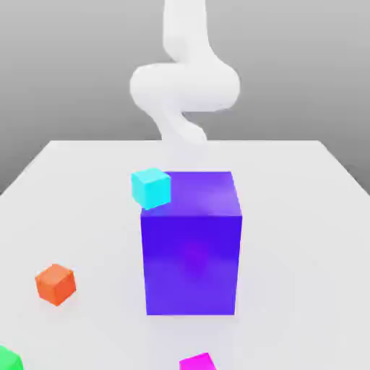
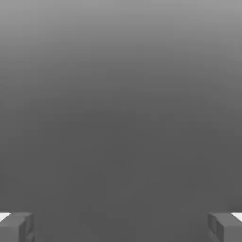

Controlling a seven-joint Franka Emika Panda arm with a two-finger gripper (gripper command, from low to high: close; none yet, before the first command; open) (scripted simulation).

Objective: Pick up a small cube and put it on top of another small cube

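Several small cubes lie on the white table (image 1: 303, 217) in the exterior view. A cyan cube (image 1: 151, 188) sits at the near left corner of a large purple-blue block (image 1: 191, 246). An orange cube (image 1: 56, 283) rests on the exterior view's left. A green cube (image 1: 9, 359) and a magenta cube (image 1: 196, 362) are cut off by the near edge. The white arm (image 1: 185, 83) rises behind the large block. In the hand view my gripper (image 2: 121, 228) is open, its grey fingertips (image 2: 16, 227) far apart, with nothing between them and plain grey background ahead.
The large purple-blue block stands tall in the middle of the table and hides what is behind it. The table's far edge (image 1: 185, 142) runs just behind the arm's base.
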